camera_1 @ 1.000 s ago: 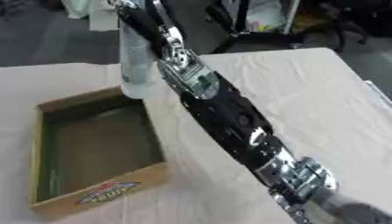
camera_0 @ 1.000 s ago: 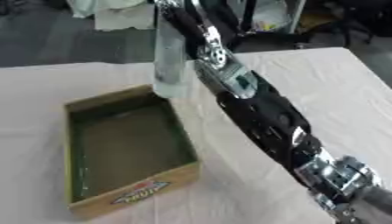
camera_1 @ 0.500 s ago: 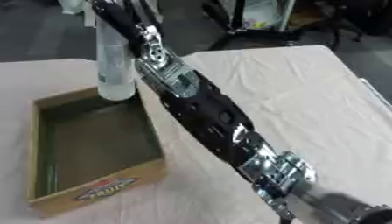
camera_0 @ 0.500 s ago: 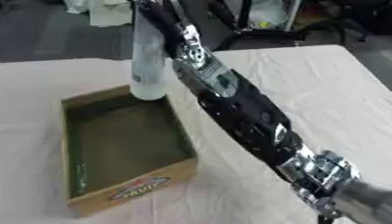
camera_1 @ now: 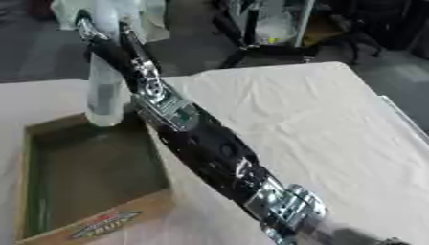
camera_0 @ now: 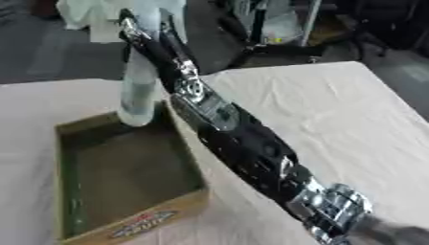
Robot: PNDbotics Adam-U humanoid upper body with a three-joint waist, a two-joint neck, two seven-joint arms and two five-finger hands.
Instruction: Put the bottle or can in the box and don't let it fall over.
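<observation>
A clear plastic bottle hangs upright over the far end of the open cardboard box, its base just above the box's far rim. My right hand is shut on the bottle's upper part, near the top of the view. The right arm reaches diagonally from the lower right across the table to the bottle. The box is a shallow tray with a dark green inside and a label on its near wall. My left hand shows in neither view.
The table carries a pale cloth that stretches to the right of the arm. Beyond the far table edge is a dark floor with a white bag and stands.
My right hand has carried the bottle leftward and nearer, from beside the box's far right corner to over its far end. The view has also shifted.
</observation>
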